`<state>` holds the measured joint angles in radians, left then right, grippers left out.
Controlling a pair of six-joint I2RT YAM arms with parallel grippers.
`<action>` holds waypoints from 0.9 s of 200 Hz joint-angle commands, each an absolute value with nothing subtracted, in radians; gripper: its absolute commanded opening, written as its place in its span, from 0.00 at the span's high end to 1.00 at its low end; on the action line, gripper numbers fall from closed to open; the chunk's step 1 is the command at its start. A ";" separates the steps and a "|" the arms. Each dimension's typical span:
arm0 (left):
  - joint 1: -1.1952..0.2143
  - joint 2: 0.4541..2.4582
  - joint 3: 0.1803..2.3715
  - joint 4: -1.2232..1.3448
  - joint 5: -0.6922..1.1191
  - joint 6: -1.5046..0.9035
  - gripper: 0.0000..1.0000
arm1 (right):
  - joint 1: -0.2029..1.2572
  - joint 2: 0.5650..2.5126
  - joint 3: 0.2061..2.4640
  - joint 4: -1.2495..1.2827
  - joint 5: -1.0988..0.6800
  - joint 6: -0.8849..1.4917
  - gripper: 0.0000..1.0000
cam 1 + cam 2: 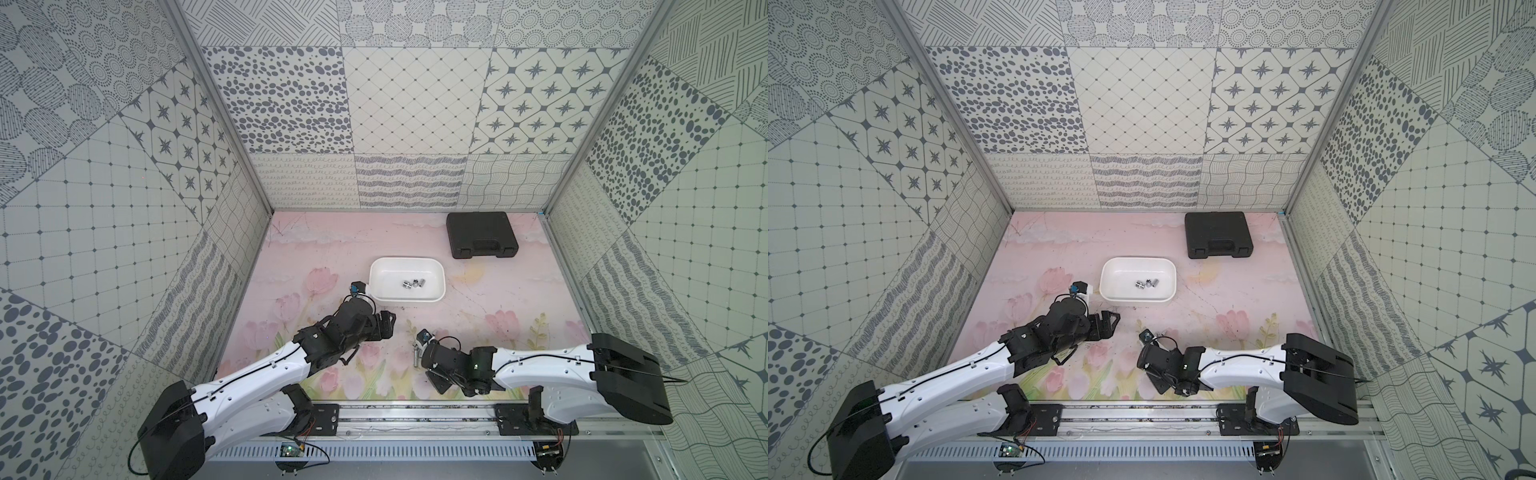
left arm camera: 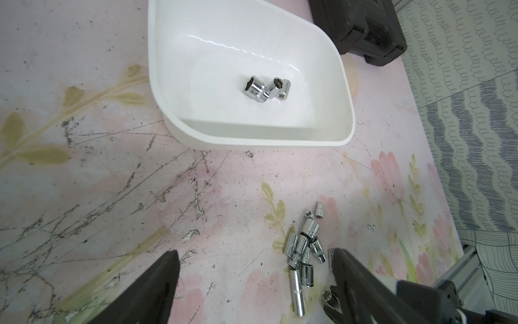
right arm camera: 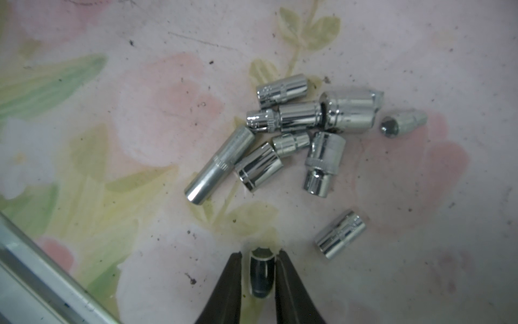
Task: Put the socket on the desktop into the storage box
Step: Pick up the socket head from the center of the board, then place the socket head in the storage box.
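Observation:
The white storage box point(image 1: 388, 269) point(image 1: 1120, 269) point(image 2: 252, 141) sits mid-table and holds three chrome sockets point(image 1: 413, 284) point(image 2: 266, 89). Several more chrome sockets point(image 3: 297, 131) point(image 2: 304, 246) lie in a loose heap on the floral desktop in front of it. My right gripper point(image 3: 259, 256) points down beside that heap, its fingers pressed on either side of one short socket point(image 3: 260, 275) that rests on the desktop. My left gripper point(image 2: 253, 252) point(image 1: 386, 322) hangs open over bare desktop between the box and the heap, holding nothing.
A closed black case with a handle point(image 1: 482, 235) point(image 1: 1219, 235) point(image 2: 361, 25) lies at the back right. Patterned walls enclose the table on three sides. A metal rail point(image 1: 415, 415) runs along the front edge, close to the right gripper.

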<state>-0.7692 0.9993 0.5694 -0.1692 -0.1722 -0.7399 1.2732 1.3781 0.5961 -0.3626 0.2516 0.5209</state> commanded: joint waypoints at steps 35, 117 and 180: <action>-0.769 0.990 0.575 -0.186 -0.199 -0.746 0.10 | 1.280 1.417 0.613 -0.362 0.253 0.531 0.79; -0.768 0.960 0.575 -0.201 -0.180 -0.781 0.10 | 1.287 1.383 0.612 -0.361 0.247 0.513 0.90; -0.769 0.819 0.498 -0.158 -0.192 -0.847 0.13 | 1.277 1.188 0.747 -0.391 0.304 0.444 0.94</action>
